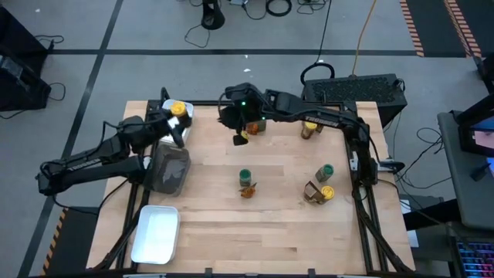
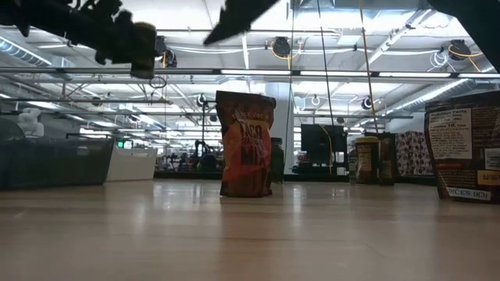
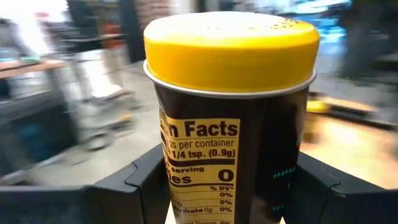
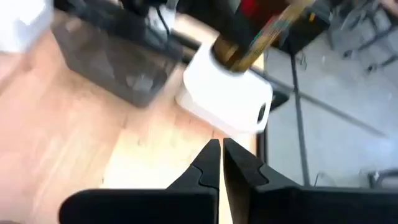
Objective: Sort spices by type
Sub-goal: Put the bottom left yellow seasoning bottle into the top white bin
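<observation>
My left gripper (image 1: 176,117) is shut on a brown jar with a yellow lid (image 3: 230,43), held above the white tray (image 1: 185,117) at the table's far left corner. In the low view the jar (image 2: 144,48) hangs high above the table. My right gripper (image 1: 239,136) hovers over the table's far middle, shut (image 4: 221,146), with nothing between its fingers. An orange-brown packet (image 1: 248,188) and a green-lidded jar (image 1: 245,175) stand mid-table. To the right stand a green-lidded jar (image 1: 325,171), a yellow-lidded jar (image 1: 328,192) and another packet (image 1: 312,193). My left gripper pinches the jar's body (image 3: 186,180) between its two fingers, one on each side below the lid. The fingers (image 3: 140,183) reach in level, from the table's left side. The jar stands upright in the hold, lid up, lifted clear above the white tray.
A dark grey tray (image 1: 170,171) lies at the left edge, and a second white tray (image 1: 157,232) at the near left. Another jar (image 1: 309,130) stands far right under the right arm. Bare wood spreads across the near middle of the table (image 1: 255,239).
</observation>
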{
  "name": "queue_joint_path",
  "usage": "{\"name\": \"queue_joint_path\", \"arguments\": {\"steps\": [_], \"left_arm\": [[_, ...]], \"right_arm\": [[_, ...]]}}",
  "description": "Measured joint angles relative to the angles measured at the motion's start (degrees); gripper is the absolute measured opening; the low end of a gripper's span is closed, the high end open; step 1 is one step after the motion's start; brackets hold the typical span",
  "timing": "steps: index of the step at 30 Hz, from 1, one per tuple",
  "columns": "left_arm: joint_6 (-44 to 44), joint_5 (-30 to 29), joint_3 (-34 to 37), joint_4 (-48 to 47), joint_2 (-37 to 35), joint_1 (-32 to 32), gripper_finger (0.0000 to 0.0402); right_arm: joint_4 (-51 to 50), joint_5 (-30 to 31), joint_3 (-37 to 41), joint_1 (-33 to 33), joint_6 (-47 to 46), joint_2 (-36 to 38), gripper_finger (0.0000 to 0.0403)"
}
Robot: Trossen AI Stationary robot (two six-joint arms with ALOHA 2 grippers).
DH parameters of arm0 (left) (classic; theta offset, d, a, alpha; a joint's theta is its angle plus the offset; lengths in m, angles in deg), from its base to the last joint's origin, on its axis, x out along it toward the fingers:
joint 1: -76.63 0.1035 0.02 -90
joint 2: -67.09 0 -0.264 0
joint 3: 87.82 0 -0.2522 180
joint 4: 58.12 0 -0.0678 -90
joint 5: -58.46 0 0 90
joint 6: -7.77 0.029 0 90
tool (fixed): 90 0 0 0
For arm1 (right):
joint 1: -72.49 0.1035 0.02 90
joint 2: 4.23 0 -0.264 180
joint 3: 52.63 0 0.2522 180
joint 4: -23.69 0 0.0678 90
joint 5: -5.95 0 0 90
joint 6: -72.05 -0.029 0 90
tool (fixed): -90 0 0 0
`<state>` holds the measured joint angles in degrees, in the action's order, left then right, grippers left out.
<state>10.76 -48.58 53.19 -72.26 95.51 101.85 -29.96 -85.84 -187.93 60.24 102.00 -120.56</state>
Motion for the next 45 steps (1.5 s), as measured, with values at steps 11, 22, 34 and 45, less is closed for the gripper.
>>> {"name": "queue_joint_path", "arguments": {"steps": [11,22,34,45], "left_arm": [[-5.56,-12.11,1.84,1.89,7.72,10.19,0.0233],[-12.88,-12.22,9.69,13.11,13.57,17.18,0.0233],[-16.16,-12.91,10.75,15.05,21.33,19.03,0.0233],[-16.33,-13.57,10.75,16.18,29.66,19.08,0.0233]], "right_arm": [[10.54,-1.49,18.19,0.64,-1.51,4.50,0.0000],[39.75,-2.48,53.53,0.86,-10.00,27.64,0.0000],[56.92,-2.44,72.00,3.80,-14.16,39.54,0.0000],[56.87,-2.49,72.28,4.11,-14.30,38.88,0.0000]]}}
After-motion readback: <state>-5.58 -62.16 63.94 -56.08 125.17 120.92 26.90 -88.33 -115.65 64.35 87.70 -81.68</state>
